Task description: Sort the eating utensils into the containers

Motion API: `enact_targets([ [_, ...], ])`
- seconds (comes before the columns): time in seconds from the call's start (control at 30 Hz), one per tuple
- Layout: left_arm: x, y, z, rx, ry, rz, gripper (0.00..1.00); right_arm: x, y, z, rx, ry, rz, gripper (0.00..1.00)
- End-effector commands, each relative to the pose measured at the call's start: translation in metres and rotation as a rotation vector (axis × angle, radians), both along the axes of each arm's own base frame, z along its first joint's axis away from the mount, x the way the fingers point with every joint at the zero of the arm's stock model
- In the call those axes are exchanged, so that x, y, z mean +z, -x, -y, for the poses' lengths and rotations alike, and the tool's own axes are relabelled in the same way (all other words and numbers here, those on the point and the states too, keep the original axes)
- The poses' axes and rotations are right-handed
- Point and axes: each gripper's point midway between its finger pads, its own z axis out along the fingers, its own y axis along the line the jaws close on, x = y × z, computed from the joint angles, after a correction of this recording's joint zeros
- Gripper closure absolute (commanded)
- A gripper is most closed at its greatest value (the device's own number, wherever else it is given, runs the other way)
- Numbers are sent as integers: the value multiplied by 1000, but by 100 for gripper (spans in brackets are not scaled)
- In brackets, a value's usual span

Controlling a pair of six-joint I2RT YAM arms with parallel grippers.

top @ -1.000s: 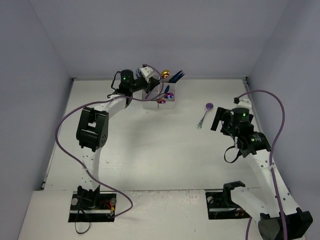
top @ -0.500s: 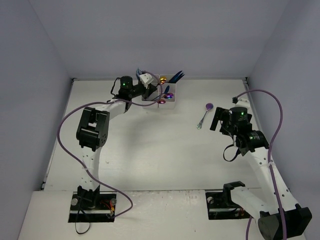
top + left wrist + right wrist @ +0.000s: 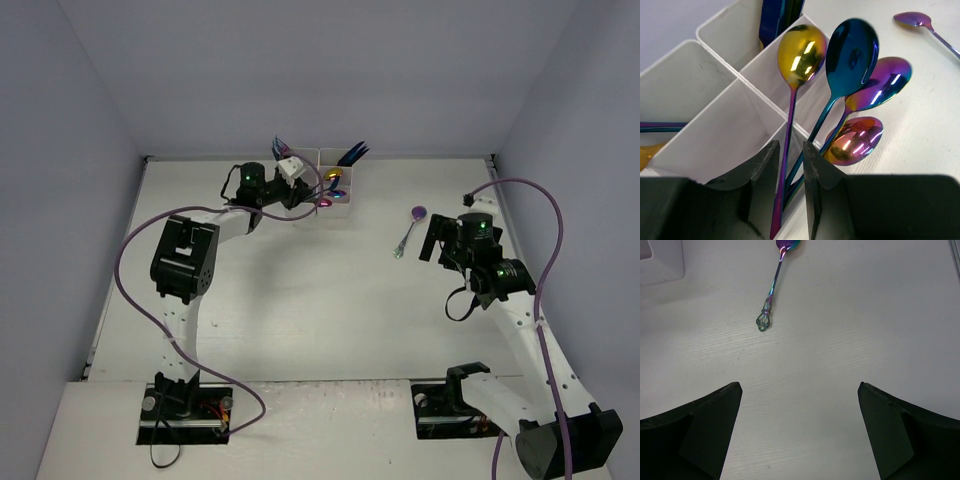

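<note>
Spoon handle (image 3: pixel 790 115) within left pincer (image 3: pixel 791 146)

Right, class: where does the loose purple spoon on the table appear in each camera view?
Top external: loose purple spoon right of centre.
Left wrist: top right corner.
Right wrist: top edge, left of centre.
Shared landmark: white container, left of the spoon in all three.

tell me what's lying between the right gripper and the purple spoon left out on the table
Nothing. In the right wrist view, only bare table separates the open right gripper from the handle end of the purple spoon.
</note>
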Motion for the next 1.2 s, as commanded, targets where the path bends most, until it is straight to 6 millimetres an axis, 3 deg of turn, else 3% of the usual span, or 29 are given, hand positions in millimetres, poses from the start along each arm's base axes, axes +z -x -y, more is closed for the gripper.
enact_targets([
  [0.0,120,3,2,10,81,256,77,29,-12,0,-7,-10,101,0],
  [0.07,144,7,-1,52,105,278,76,33,-12,0,-5,-14,111,0],
  [0.2,183,16,-4,135,226,216,66,36,-14,-3,5,-27,115,0],
  [0.33,220,48,5,144,368,120,53,47,-14,-7,14,-54,143,0],
  [0.5,226,82,8,207,331,38,30,47,-15,-11,13,-78,141,0],
  [0.63,228,102,-2,255,334,-3,20,34,-20,-17,-4,-122,93,0],
  [0.73,218,114,-28,372,288,-35,18,21,-29,-16,-31,-114,44,0],
  [0.87,180,131,-64,537,176,-144,13,5,-43,-10,-95,-82,-9,0],
  [0.93,144,150,-84,597,60,-251,13,-4,-54,-7,-140,-73,-36,0],
  [1.0,142,158,-89,605,47,-261,13,-12,-62,-8,-154,-70,-58,0],
  [1.03,123,171,-95,605,5,-309,13,-20,-70,-9,-179,-84,-72,2],
  [1.07,125,179,-98,605,13,-310,13,-31,-77,-12,-186,-88,-94,3],
  [1.1,114,185,-101,613,-2,-334,13,-34,-83,-14,-198,-105,-94,5],
  [1.17,114,193,-106,619,10,-339,13,-47,-93,-17,-215,-108,-118,8],
])
